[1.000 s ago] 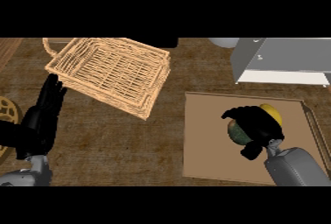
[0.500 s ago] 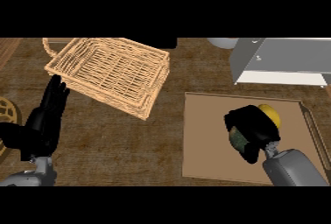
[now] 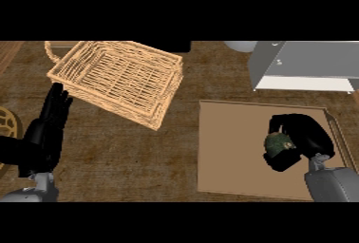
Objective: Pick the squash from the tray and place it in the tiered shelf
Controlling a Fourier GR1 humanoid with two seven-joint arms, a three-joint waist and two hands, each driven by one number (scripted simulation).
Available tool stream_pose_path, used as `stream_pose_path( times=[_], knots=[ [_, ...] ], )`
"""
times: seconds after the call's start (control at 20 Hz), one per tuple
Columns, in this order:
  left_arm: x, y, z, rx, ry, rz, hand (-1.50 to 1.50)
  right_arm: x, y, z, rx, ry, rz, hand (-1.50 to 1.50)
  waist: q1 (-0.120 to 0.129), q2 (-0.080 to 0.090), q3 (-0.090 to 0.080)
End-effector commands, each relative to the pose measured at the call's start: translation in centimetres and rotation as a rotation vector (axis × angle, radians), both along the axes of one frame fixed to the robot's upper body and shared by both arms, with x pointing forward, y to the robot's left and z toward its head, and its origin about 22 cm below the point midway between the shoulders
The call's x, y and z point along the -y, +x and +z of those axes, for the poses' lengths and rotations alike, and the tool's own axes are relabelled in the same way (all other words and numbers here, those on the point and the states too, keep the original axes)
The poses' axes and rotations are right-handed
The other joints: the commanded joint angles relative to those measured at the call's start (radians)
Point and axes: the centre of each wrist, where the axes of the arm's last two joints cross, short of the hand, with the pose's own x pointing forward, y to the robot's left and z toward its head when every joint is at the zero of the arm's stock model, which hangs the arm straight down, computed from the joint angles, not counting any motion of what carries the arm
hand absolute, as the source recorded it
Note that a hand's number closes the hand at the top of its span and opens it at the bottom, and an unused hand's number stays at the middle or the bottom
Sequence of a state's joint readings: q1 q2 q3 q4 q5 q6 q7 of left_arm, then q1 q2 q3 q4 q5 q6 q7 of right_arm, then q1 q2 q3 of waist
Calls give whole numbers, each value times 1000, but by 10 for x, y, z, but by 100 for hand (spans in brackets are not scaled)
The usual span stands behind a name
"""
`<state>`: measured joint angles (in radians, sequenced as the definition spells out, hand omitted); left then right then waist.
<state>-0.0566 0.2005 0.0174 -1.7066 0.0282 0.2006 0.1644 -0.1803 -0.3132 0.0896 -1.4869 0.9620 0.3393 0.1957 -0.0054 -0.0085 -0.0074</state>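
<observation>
Brown, coarse-grained counter (image 3: 140, 161) fills the view from near edge to far. On its far left sits a wicker basket (image 3: 119, 78), tilted on the diagonal and no part of this job. To the right lies the flat tan tray (image 3: 231, 142), and just beyond its far edge stands the grey tiered shelf (image 3: 301, 61), with one pale level showing.

The left hand (image 3: 45, 133) rests at the left edge, fingers straight and pointing up, holding nothing. The right hand (image 3: 305, 135) is over the right half of the tray, with its fingers and thumb curled round the squash (image 3: 278, 144). The hand hides most of the squash, leaving only a mottled green patch showing at its left side.

The step in hand looks like the pick: the grasp is closed, though whether the squash is clear of the tray cannot be told from this steep angle. The next move would call for a lift straight up, then a carry to the far side, clearing the tray's rim and the shelf's front edge before setting the squash on a level.
</observation>
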Motion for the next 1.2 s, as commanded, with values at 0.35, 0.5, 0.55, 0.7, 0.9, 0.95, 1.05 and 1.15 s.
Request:
stream_pose_path(
  times=[0.35, 0.5, 0.55, 0.7, 0.9, 0.95, 1.05, 1.15],
  knots=[
    [-2, -5, -9, -14, -12, 13, 0, -4, -29, 105, 298, 426, -179, 150, -15, 0, 6],
    [-12, -1, 0, -16, -10, 15, 0, 6, -35, 139, 397, 452, -297, 150, -6, 2, 6],
    [-3, 5, 4, -10, -3, 20, 0, 17, -46, 161, 457, 405, -289, 150, -16, 1, 6],
    [-8, -6, -5, -9, -2, -4, 0, 6, -43, 181, 476, 397, -385, 150, 5, 6, 6],
    [7, 3, 4, -2, 4, -17, 0, 47, -36, 209, 511, 334, -421, 150, 4, 8, 7],
    [-19, -6, 7, 0, 3, -16, 0, 45, -29, 213, 517, 328, -445, 150, 9, 8, 7],
    [-3, -10, -7, -1, 2, -15, 0, 54, -23, 223, 535, 364, -450, 150, 10, 8, 7],
    [15, 8, 3, -9, -20, -22, 0, 78, -18, 228, 564, 374, -459, 150, 7, 9, 7]
  ],
)
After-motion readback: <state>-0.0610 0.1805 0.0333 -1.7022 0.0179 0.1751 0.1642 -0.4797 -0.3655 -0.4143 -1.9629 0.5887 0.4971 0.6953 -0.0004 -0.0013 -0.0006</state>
